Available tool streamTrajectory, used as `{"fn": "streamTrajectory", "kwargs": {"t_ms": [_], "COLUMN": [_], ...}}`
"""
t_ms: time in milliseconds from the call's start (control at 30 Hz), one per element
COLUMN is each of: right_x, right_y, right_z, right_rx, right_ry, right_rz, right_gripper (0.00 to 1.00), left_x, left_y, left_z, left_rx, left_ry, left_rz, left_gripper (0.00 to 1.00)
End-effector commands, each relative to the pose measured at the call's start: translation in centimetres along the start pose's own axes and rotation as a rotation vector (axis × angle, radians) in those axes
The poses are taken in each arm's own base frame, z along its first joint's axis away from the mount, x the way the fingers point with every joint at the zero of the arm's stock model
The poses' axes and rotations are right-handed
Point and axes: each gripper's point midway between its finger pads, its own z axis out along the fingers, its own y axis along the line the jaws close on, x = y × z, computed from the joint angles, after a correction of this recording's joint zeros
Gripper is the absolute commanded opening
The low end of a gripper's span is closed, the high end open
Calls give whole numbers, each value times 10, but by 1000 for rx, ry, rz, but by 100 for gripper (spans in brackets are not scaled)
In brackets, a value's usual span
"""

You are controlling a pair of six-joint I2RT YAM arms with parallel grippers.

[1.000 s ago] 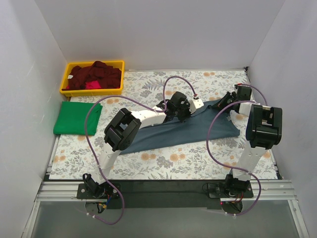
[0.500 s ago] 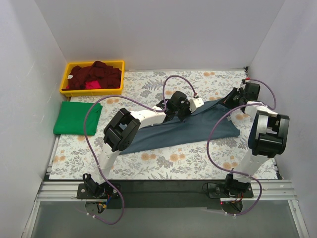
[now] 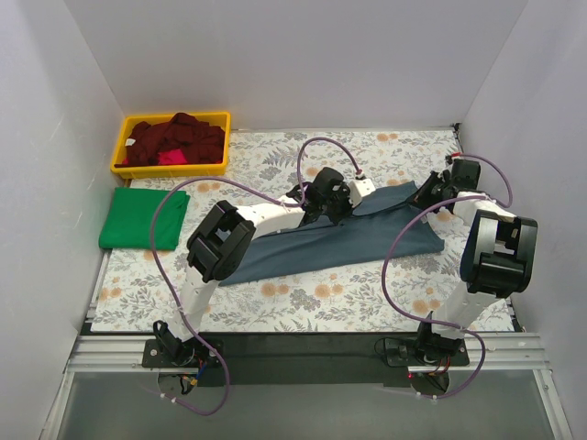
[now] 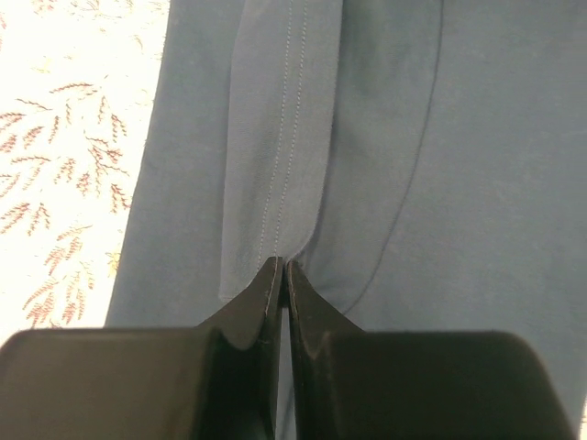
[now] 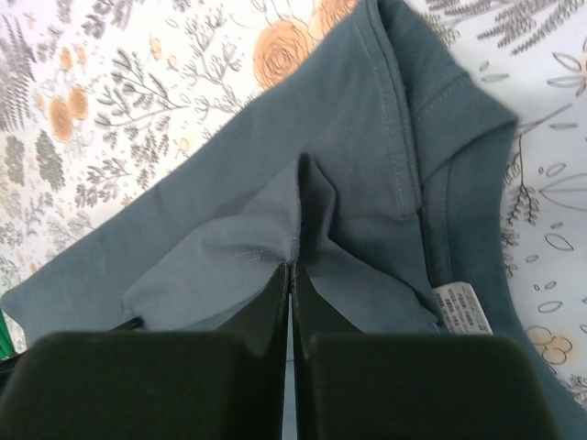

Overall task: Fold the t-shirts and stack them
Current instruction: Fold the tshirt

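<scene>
At the far left corner of the counter (image 3: 303, 307) sits one yellow bin (image 3: 171, 118), holding a heap of dark red t-shirts (image 3: 183, 137) with a pink one (image 3: 168, 158) showing at its near side; how many lie in the heap cannot be told. Just in front of the bin, one green t-shirt (image 3: 140, 218) lies folded flat. The left arm (image 3: 218, 246) rises from its base, bends sharply at the elbow and reaches forward and to the right, its wrist low over the single slate-blue t-shirt (image 3: 321, 249), which lies spread across the middle of the counter. The left fingers (image 4: 249, 312) are pressed together on a stitched fold of this shirt at its far edge. Of the two arms, the right arm (image 3: 493, 249) stands taller, its forearm reaching away from the base and its wrist turned to the left at the shirt's far right corner. The right fingers (image 5: 268, 307) are closed on a small raised peak of the blue cloth, near the collar and a white label (image 5: 463, 307).
</scene>
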Motion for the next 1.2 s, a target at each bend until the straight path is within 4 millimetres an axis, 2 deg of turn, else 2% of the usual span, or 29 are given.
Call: {"fn": "streamTrajectory", "kwargs": {"t_ms": [0, 333, 600, 733, 767, 867, 900, 1033, 1167], "right_x": [-3, 10, 22, 27, 26, 20, 19, 0, -12], "right_y": [-2, -17, -31, -34, -32, -24, -18, 4, 29], "right_z": [-11, -7, 2, 5, 4, -1, -2, -16, -25], "right_rx": [24, 76, 107, 107, 104, 75, 53, -5, -101], "right_ry": [-19, 13, 49, 67, 63, 50, 49, -6, -47], "right_rz": [-32, -31, -27, -29, -31, -49, -54, -83, -97], "right_gripper": [1, 1, 1, 1, 4, 20, 23, 41, 50], "left_x": [-43, -37, -2, 5, 5, -2, -5, -28, -59], "left_y": [-5, -24, -28, -28, -29, -28, -27, -21, -14], "left_z": [-30, -33, -18, -13, -14, -18, -19, -31, -47], "left_rx": [20, 100, 94, 88, 91, 86, 82, 56, 24], "left_ry": [-77, -60, 17, 33, 34, 21, 16, -27, -96], "left_rz": [-15, -105, -164, -177, -181, -186, -187, -197, -234], "left_gripper": [0, 0, 0, 8, 9, 18, 28, 50, 52]}}
